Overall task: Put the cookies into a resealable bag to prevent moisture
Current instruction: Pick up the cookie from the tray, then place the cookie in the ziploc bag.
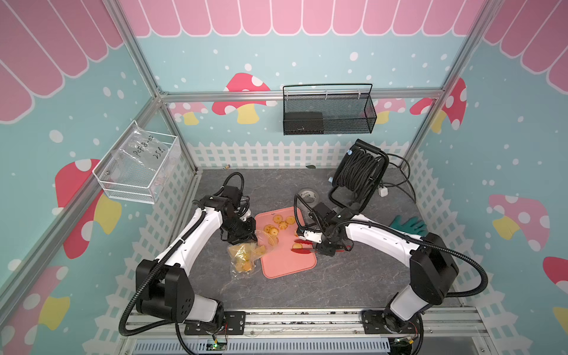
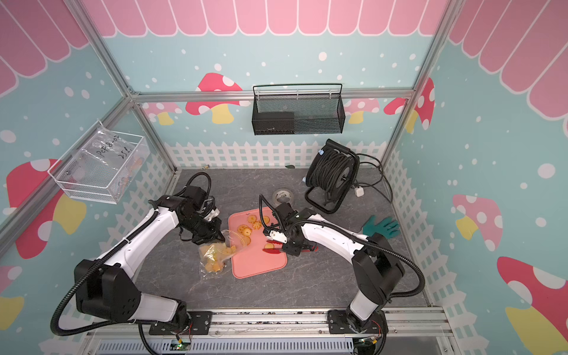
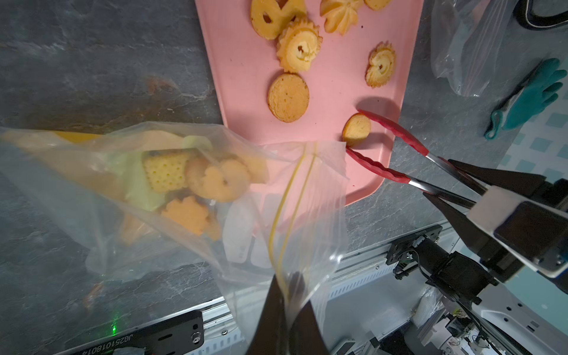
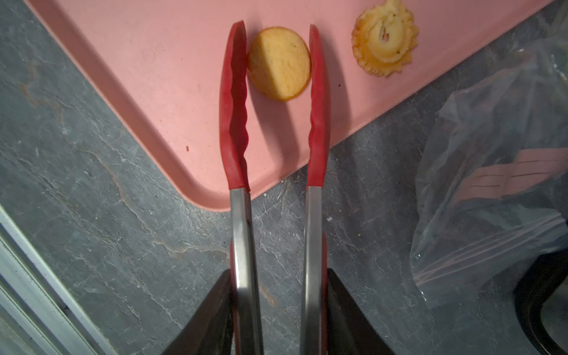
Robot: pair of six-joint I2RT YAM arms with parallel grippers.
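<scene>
One plain round cookie [image 4: 279, 63] sits between the two red tips of the tongs [image 4: 233, 107], and both tips look like they touch its sides. It is on the pink tray [image 4: 138, 61], near the edge on the right arm's side. More cookies [image 3: 299, 44] lie further up the tray. The right gripper [image 4: 278, 273] squeezes the tongs' metal arms from outside. The bag [image 3: 101, 190] has some inside and lies over the tray's other edge onto the counter [image 3: 76, 61]. The left gripper [image 3: 285, 295] is pinched tight on the bag's zip top. Squeeze too hard and the cookie could crack. Too soft, and it could slip out and fall. The bag's mouth looks floppy, so the cookie could bump the rim and land outside
</scene>
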